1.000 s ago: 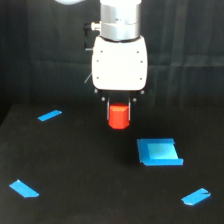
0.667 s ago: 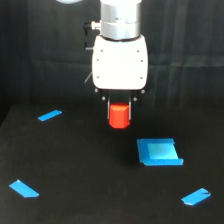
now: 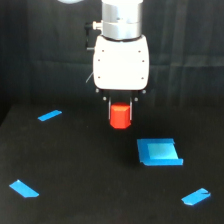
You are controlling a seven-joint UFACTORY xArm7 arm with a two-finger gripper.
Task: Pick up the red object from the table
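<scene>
Now red object (image 3: 119, 116) clamped between tool (image 3: 120, 111) fingers, above table (image 3: 90, 175).

Looking like a robot test rig in a lab, not a home or shop. Black cloth backdrop (image 3: 40, 50) is hanging behind w/ soft folds, and the table (image 3: 75, 165) is lying matte black under it. Only props showing: blue strips (image 3: 49, 115) and a blue square piece (image 3: 158, 152), scattered well apart. White arm housing (image 3: 121, 62) is standing out vs. the dark.
</scene>
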